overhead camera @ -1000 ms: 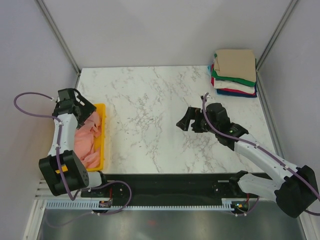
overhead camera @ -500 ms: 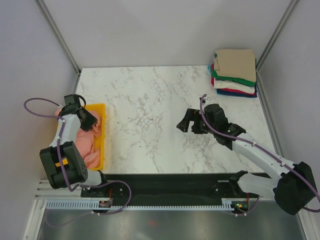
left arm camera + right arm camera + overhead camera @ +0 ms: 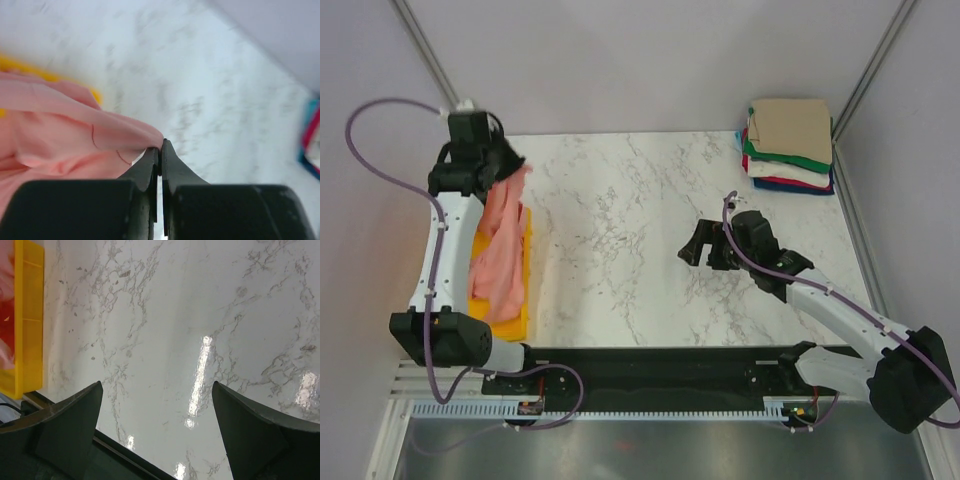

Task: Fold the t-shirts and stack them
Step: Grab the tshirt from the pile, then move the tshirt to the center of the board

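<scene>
Seen from above, the left gripper hangs high over the marble table at about ten o'clock, pinched tight on a salmon-pink t-shirt. The shirt drapes down from it in a long strip, and its lower end lies in the yellow tray at nine o'clock. In the far corner at two o'clock sits a stack of folded t-shirts, tan on top, then green, white, red and blue. The right gripper hovers above bare marble at about four o'clock, well apart from both stack and tray, its jaws spread and holding nothing. From the left wrist, a blurred picture shows the two dark fingers pressed together on a fold of the pink cloth. The cloth runs off toward nine o'clock with a sliver of yellow behind it. From the right wrist, that gripper's prongs stand wide apart over glossy marble, and the tray sits at nine o'clock with pink cloth inside.
</scene>
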Available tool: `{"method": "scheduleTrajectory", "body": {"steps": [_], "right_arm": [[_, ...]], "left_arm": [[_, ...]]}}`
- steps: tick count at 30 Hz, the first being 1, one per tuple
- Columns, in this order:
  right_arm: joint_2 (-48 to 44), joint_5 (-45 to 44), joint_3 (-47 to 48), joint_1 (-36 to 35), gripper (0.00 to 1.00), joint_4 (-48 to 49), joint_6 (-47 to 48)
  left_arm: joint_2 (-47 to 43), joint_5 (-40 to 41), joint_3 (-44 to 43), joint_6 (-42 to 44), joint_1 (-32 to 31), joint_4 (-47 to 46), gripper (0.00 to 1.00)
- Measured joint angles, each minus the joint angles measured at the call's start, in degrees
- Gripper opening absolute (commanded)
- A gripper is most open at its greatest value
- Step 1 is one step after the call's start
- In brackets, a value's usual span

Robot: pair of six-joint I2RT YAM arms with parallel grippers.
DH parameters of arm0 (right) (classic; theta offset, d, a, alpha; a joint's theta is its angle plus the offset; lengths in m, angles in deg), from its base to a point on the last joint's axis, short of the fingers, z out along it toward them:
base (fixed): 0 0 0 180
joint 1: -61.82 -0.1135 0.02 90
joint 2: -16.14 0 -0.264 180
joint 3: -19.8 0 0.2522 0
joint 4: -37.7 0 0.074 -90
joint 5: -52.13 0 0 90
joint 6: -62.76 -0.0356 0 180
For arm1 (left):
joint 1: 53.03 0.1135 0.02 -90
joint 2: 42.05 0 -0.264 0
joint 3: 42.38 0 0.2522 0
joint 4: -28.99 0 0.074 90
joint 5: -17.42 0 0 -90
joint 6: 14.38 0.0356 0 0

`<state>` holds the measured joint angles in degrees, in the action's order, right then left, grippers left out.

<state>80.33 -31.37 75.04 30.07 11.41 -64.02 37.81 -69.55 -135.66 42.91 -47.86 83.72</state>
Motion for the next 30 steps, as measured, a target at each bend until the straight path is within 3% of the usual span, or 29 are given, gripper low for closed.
{"method": "scheduleTrajectory", "body": {"steps": [5,8,10,15,24,27,28,30], "right_arm": [[-3.85,-2.47,0.07,1.07,0.98,-0.87,0.15],[-8.15,-5.79,1.11,1.55,0.98,-3.72,0.83],[-10.91,-8.41,2.36,1.64,0.98,-5.75,1.33],[-19.34,-17.9,6.43,1.66,0.98,-12.31,2.23],[-28.17,-27.76,11.17,1.92,0.98,-19.47,2.51],[-27.54,-27.26,10.78,1.92,0.98,-20.09,2.58],[-26.84,-26.14,10.29,1.92,0.98,-20.02,2.71],[-24.3,-21.99,8.24,1.99,0.98,-18.56,3.06]], "left_arm": [[5.77,0.57,-42.56,1.01,-17.88,1.29,0.02],[6.27,-3.54,-54.97,1.33,-24.37,0.2,0.02],[4.63,-5.9,-55.32,1.38,-25.83,0.28,0.02],[-0.63,-12.63,-38.07,1.99,-28.76,-0.31,0.04],[6.49,-15.87,6.21,1.77,-43.41,-3.8,0.06],[6.34,-17.97,14.03,-0.13,-47.58,-7.39,0.19],[6.34,-18.4,15.34,-0.63,-48.33,-9.07,0.35],[6.34,-18.73,17.29,-1.73,-50.07,-11.93,0.47]]}}
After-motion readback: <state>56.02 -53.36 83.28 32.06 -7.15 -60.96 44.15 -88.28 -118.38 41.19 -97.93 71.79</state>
